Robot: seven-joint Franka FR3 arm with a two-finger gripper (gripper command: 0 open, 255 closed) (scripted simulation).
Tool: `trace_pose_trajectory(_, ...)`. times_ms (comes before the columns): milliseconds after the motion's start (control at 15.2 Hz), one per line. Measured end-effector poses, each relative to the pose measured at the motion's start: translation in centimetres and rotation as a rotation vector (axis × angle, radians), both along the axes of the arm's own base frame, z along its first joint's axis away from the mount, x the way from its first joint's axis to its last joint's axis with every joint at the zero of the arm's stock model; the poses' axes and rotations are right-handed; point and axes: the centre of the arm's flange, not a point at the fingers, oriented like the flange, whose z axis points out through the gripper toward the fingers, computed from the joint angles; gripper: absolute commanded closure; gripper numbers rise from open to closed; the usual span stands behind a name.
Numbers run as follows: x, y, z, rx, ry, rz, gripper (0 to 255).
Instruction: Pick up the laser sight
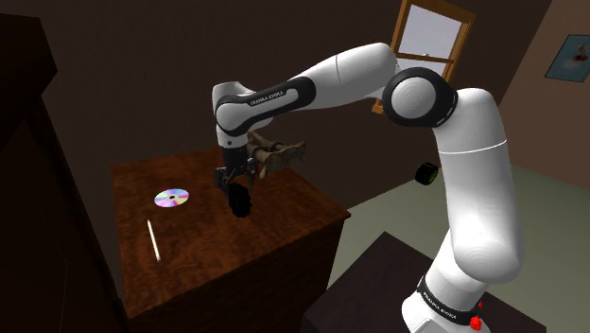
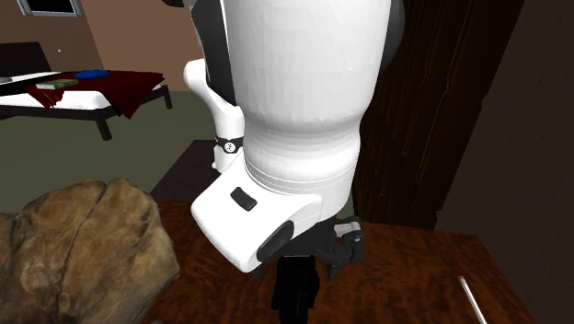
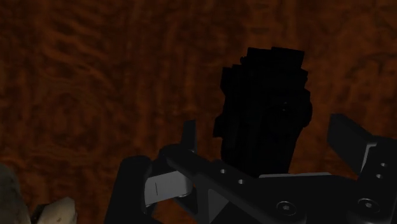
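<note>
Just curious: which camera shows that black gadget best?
The wrist view: the laser sight looms large before the open pincer. The shoulder view shows it small; the second exterior view, cropped beneath the arm.

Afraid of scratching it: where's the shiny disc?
In the shoulder view, the shiny round disc lies flat on the brown wooden cabinet top, left of the black claw, beyond a thin white stick.

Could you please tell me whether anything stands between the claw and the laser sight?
Nothing visible does. The black blocky laser sight sits on the dark wooden table, right between the fingers of the open black claw, which do not touch it.
</note>
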Motion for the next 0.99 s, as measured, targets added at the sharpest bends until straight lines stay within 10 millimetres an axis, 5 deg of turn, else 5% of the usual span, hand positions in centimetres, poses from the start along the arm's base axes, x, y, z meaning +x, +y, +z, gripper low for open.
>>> trace_pose_trajectory(132,0.00,0.08,-0.98,0.000,0.000,0.000,0)
trace_pose_trajectory(198,-0.02,0.05,-1.20,0.000,0.000,0.000,255)
trace_pose_trajectory(990,-0.05,-0.01,-0.74,0.000,0.000,0.000,255)
